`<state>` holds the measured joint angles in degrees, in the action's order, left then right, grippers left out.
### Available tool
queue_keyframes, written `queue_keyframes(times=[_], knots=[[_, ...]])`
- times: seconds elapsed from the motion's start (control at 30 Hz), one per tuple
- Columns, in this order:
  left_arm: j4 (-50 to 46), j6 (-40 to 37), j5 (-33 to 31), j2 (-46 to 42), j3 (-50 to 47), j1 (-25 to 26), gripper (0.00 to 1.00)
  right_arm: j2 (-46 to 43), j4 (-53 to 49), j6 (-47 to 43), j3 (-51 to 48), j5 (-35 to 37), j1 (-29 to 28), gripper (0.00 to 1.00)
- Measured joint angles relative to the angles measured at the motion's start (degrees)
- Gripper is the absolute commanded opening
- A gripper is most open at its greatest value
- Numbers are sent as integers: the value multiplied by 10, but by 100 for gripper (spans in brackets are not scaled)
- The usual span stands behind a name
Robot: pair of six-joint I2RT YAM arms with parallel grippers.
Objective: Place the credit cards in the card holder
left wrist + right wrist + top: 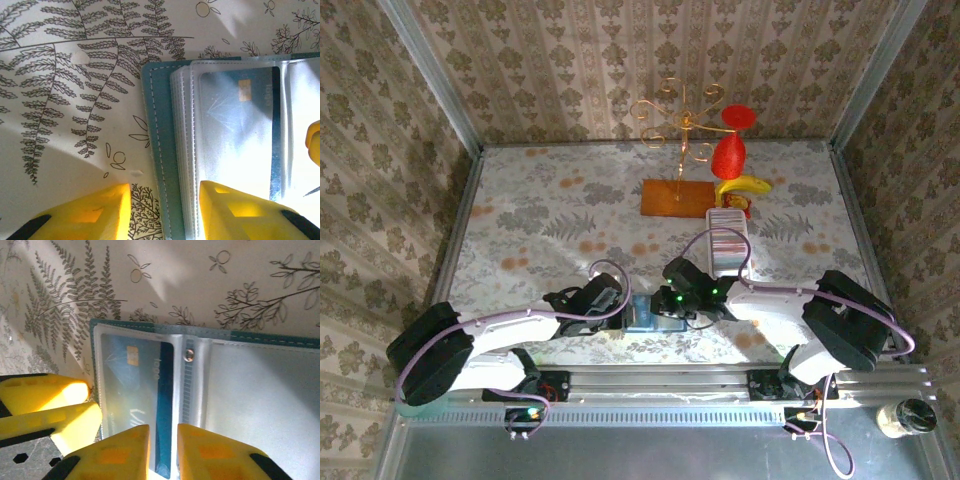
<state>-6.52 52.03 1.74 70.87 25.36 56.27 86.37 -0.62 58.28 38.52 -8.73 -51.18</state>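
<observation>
Seemingly, the right pincer (pixel 162 432) is closing on the dark edge of a blue card (pixel 135 390) that sits mostly inside a clear sleeve (pixel 98 380) of the holder (pixel 260 335), likely to slide it home. The left pincer (pixel 164 192) stands released astride the holder's left edge, one finger over the sleeve stack (pixel 182 150) and one over the table (pixel 75 150), probably to keep the open holder flat and steady.
</observation>
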Motion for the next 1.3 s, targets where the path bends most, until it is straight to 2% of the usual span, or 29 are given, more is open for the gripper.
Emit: queue_keyframes(times=[0.17, 0.33, 0.87, 1.3], knots=[[4, 3, 0, 4, 0, 0, 41, 5, -21, -14, 0, 11, 0, 0], [7, 5, 0, 8, 0, 0, 41, 31, -23, -20, 2, 12, 0, 0], [28, 29, 4, 25, 2, 0, 40, 31, -7, -24, -7, 14, -1, 0], [114, 48, 15, 14, -35, 3, 41, 29, 15, -24, -17, 13, -1, 0]])
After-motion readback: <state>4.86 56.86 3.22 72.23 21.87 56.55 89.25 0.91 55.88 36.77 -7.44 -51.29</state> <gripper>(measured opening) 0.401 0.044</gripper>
